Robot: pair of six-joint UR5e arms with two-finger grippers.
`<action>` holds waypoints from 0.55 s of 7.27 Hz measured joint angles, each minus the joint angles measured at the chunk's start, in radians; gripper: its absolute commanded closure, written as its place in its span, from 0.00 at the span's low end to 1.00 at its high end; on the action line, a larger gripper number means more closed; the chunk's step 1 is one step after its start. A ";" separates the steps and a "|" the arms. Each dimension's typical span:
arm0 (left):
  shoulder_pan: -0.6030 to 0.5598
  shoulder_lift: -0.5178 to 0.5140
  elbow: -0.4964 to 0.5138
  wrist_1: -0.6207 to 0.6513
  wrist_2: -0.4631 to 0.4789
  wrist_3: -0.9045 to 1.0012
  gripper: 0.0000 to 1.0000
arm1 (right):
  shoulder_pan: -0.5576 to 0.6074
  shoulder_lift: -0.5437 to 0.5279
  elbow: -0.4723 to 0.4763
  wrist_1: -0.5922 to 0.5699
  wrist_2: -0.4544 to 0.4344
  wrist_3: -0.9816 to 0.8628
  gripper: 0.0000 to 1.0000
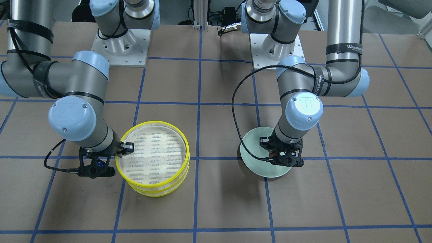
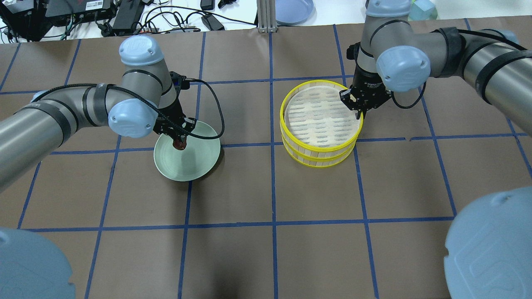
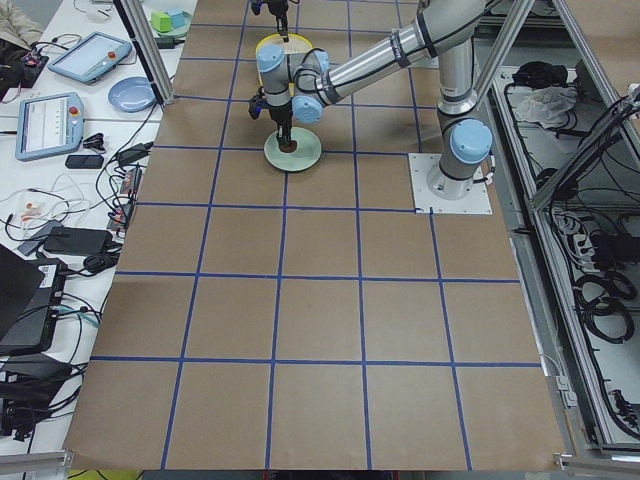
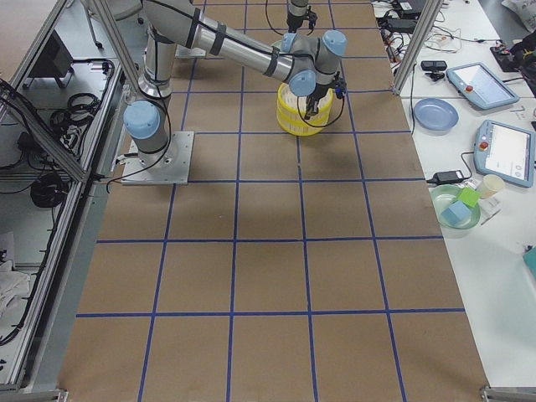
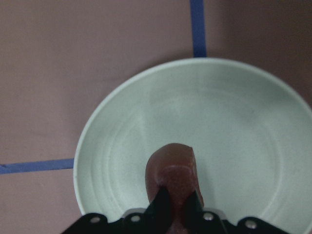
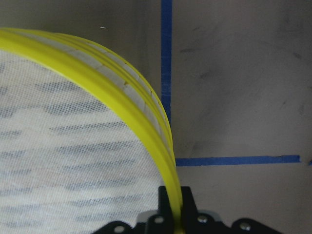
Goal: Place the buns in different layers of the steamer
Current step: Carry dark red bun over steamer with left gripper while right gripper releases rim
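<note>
The table (image 2: 266,257) carries the steamer (image 2: 316,157) on the robot's right, its 2 yellow-rimmed trays stacked, and a pale green plate (image 2: 199,166) well apart on its left.

The top tray (image 6: 97,73) sits squarely on the lower one and its white mesh floor holds nothing. The right pincer (image 6: 175,195) is pinching this tray's yellow rim, 1 finger inside the wall and 1 outside. The tray looks light, with a stiff hoop-like rim and a thin wall, so the rim is the sensible place to hold it. Held at only 1 point on the edge, though, it would likely hang tilted when lifted. The mesh floor looks too flimsy to press on.

The dark reddish-brown bun (image 5: 171,168) is over the plate's near half, pinched across its narrow width at 1 end by the left pincer (image 5: 178,197). Whether its free end touches the plate cannot be told. The bun appears small and light. Its glossy skin may be slippery, and it may give under pressure, so a grip across the middle would probably be steadier than this one near the end. The pale cream bun shows in no view.
</note>
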 measured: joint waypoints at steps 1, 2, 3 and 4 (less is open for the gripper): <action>-0.005 0.021 0.038 -0.037 -0.003 -0.003 1.00 | 0.005 -0.005 -0.001 -0.002 -0.004 0.004 0.00; -0.008 0.040 0.069 -0.074 -0.004 -0.005 1.00 | 0.006 -0.035 -0.007 -0.001 -0.012 0.004 0.00; -0.011 0.059 0.091 -0.097 -0.014 -0.024 1.00 | 0.007 -0.096 -0.011 0.002 -0.019 0.003 0.00; -0.028 0.077 0.107 -0.108 -0.037 -0.066 1.00 | 0.006 -0.165 -0.014 0.014 -0.023 0.002 0.00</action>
